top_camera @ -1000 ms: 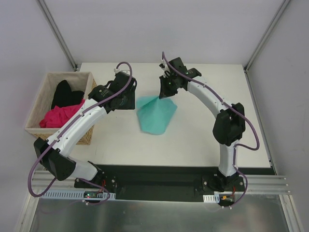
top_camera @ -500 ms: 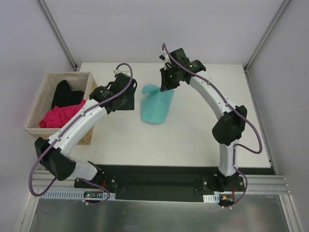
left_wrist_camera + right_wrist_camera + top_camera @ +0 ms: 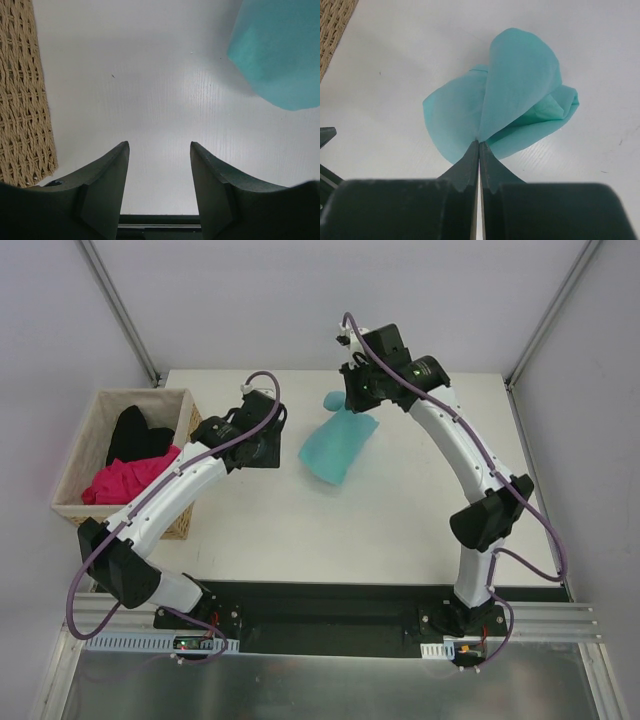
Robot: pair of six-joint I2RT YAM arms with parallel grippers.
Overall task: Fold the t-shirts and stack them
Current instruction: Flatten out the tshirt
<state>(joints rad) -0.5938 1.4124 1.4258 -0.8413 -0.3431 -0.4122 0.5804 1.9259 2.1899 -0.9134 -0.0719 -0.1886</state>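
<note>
A teal t-shirt (image 3: 338, 443) hangs bunched above the back middle of the table, pinched at its top by my right gripper (image 3: 358, 406), which is shut on the cloth (image 3: 520, 95). In the right wrist view the gripper (image 3: 479, 142) has its tips closed on a fold. My left gripper (image 3: 268, 455) is open over bare table just left of the shirt, holding nothing; in the left wrist view, where the gripper (image 3: 159, 146) is open, the teal shirt (image 3: 280, 50) shows at the upper right. A magenta t-shirt (image 3: 125, 478) and a black t-shirt (image 3: 135, 432) lie in the wicker basket.
The wicker basket (image 3: 78, 440) stands at the table's left edge, its woven wall (image 3: 22, 100) close to the left gripper. White walls and metal frame posts enclose the table at the back and sides.
The right gripper has lifted and carried the teal shirt toward the back right, so the cloth now hangs above the table. The left arm has barely moved.
</note>
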